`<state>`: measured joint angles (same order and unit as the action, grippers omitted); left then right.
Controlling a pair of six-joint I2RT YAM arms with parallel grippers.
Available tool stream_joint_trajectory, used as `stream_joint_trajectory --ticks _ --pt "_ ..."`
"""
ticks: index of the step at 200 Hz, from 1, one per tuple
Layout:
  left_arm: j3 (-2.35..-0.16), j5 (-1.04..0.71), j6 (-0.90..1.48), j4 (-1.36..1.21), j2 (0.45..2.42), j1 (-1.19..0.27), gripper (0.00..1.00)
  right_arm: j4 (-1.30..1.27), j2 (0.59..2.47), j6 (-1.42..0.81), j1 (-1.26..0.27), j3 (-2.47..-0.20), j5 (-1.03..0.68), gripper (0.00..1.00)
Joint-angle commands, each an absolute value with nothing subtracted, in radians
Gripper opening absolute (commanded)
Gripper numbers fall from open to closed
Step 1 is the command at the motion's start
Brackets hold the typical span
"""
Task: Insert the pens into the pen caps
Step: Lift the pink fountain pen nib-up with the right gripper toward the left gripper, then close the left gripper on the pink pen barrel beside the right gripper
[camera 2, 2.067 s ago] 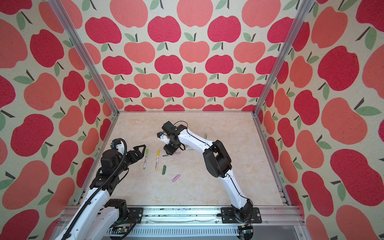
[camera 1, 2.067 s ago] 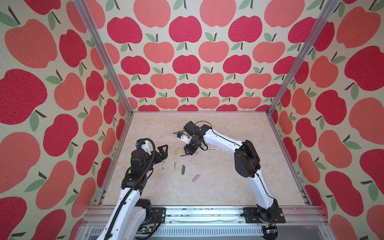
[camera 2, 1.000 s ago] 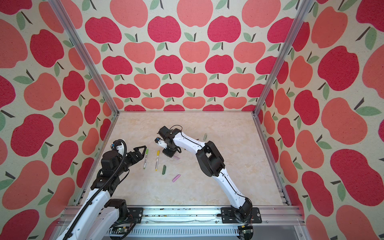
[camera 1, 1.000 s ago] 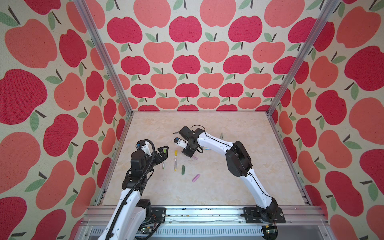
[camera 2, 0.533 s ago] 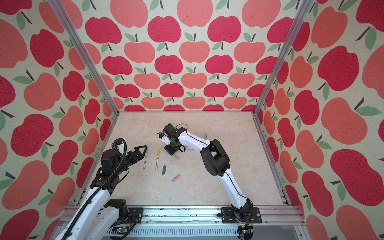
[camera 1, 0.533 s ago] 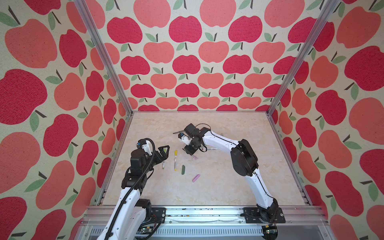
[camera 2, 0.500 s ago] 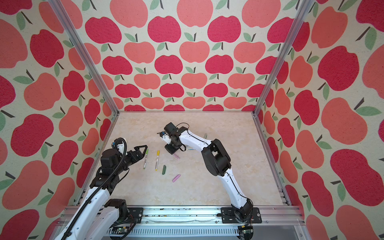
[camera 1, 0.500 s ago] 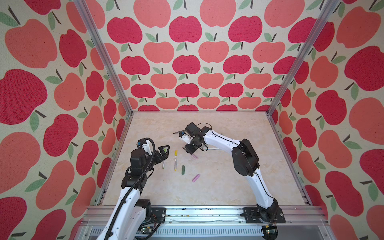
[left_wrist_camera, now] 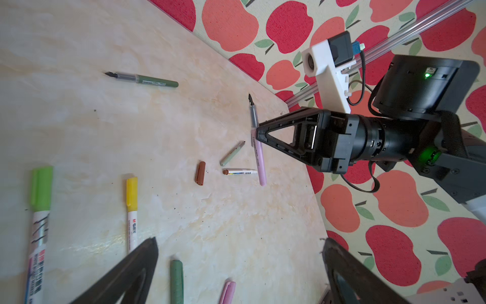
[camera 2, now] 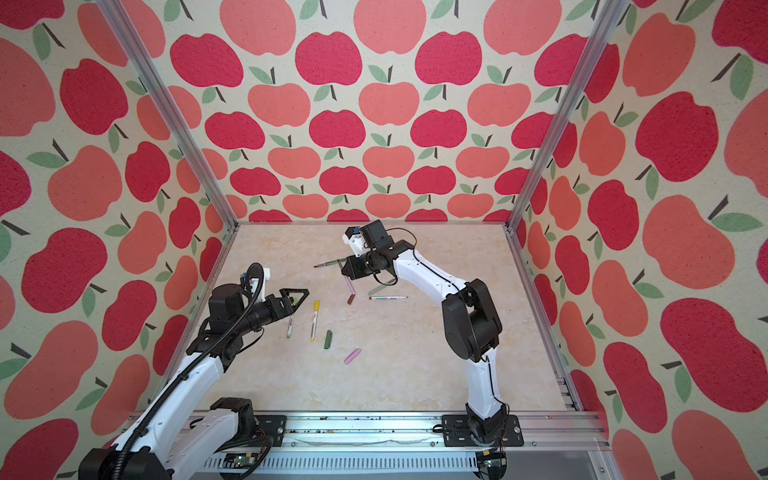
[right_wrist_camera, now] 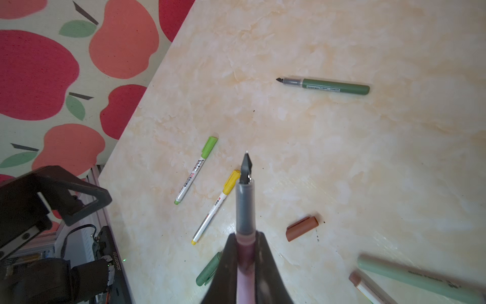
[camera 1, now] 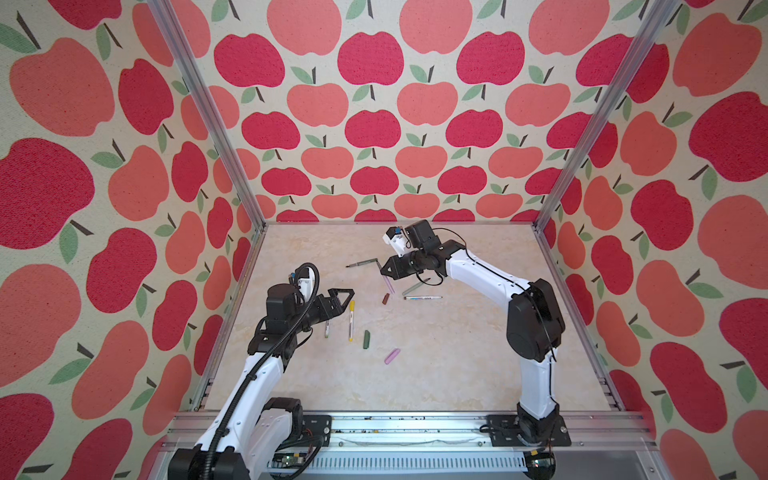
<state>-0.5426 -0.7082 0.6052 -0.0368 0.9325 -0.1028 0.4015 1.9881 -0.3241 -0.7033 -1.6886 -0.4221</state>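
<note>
Pink pen point(right_wrist_camera: 245, 208) (nib bare) clamped in right end effector point(right_wrist_camera: 246, 238) over open tabletop point(right_wrist_camera: 342, 158).

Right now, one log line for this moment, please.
right gripper: shut on pink pen | left gripper: open, empty | pink cap: loose

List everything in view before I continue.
lime-capped pen: 1, white, left side
yellow-capped pen: 1, white, beside it
dark green pen: 1, uncapped, far side
pink pen: 1, uncapped, in right hand
pale sage pen: 1, uncapped, mid-table
white pen: 1, brown end, beside it
brown cap: 1, mid-table
dark green cap: 1, near yellow-capped pen
pink cap: 1, nearest front
table: 1, beige marble
walls: 3, apple print
left hand: 1, black, open
right hand: 1, black, gripping pink pen
</note>
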Motion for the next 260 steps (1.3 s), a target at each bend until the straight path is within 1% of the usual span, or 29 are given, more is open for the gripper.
stream_joint_trajectory --ticks 1,24,41,67,98,137,189,231,260 --pt "-0.589 -0.823 0.593 -0.148 0.974 -0.154 1.0 0.289 1.921 -0.429 -0.695 -1.657 -0.514 0.05" --pt "-0.639 -0.852 0.568 -0.162 1.036 -0.22 0.98 0.265 1.889 -0.459 -0.694 -1.646 -0.558 0.05" --pt "-0.667 -0.884 0.582 -0.192 1.082 -0.246 0.95 0.231 1.867 -0.486 -0.696 -1.627 -0.592 0.05" --pt "-0.678 -0.897 0.633 -0.28 1.154 -0.258 0.91 0.175 1.829 -0.517 -0.694 -1.584 -0.631 0.06" --pt "-0.694 -0.884 0.663 -0.356 1.208 -0.269 0.9 0.102 1.799 -0.567 -0.694 -1.535 -0.664 0.06" --pt "-0.713 -0.881 0.709 -0.456 1.277 -0.287 0.84 0.021 1.786 -0.625 -0.695 -1.492 -0.695 0.06" --pt "-0.737 -0.879 0.757 -0.53 1.348 -0.308 0.72 -0.041 1.775 -0.663 -0.695 -1.452 -0.701 0.06" --pt "-0.739 -0.877 0.778 -0.554 1.363 -0.316 0.56 -0.06 1.758 -0.67 -0.696 -1.424 -0.689 0.06" --pt "-0.736 -0.87 0.779 -0.552 1.364 -0.319 0.47 -0.067 1.752 -0.674 -0.696 -1.416 -0.686 0.06"
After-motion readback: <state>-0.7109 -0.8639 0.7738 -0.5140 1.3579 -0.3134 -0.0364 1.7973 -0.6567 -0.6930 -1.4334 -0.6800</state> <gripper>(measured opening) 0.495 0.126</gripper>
